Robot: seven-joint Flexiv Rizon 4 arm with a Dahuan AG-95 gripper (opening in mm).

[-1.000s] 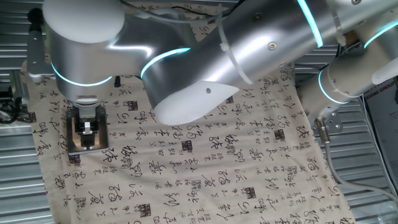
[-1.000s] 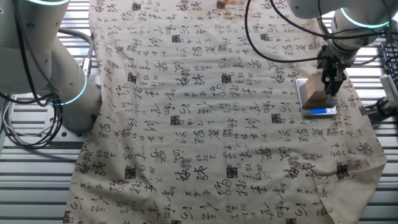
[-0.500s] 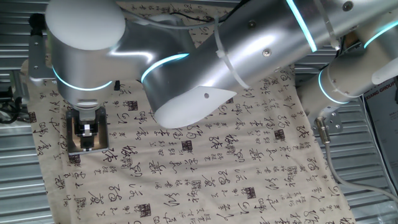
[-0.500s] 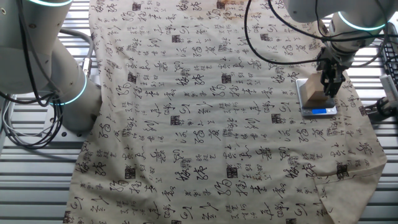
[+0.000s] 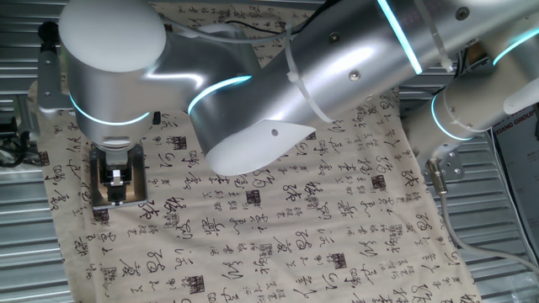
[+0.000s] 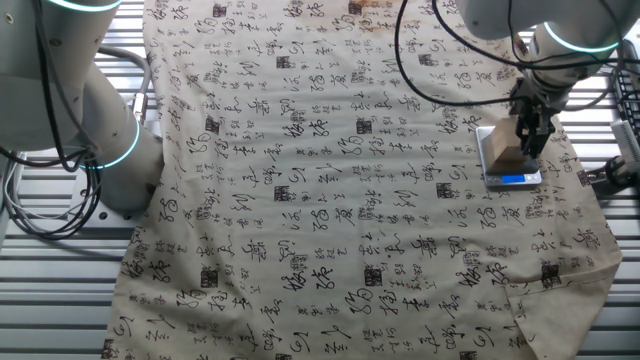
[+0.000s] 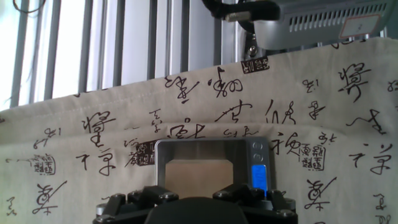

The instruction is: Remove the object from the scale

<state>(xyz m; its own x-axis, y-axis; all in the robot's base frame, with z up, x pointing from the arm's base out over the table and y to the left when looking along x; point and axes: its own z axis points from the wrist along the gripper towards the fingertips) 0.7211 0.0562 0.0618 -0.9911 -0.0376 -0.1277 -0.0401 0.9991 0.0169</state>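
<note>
One arm, one claw, w/ the action at the far left of one fixed view: gripper (image 5: 115,187) hangs straight down under the big silver wrist joint, fingers either side of the object (image 5: 103,188), a tan block of which only slivers show past the black hardware. Can't tell from here if the pads touch it. Right of that, the printed cloth (image 5: 278,227) w/ black characters covers the table; the arm's silver links w/ cyan rings cross the top.

Other fixed view, L to R: robot base at left, cloth in the middle, then near the right edge the scale (image 6: 512,179), blue display strip toward the camera. Block (image 6: 505,157) sits on its platform, gripper (image 6: 530,143) down at its right side, tips straddling it; claw looks apart, not clamped.

Hand view: block (image 7: 198,171) on the platform, display (image 7: 258,175) lit blue at right, finger bases low in frame.
</note>
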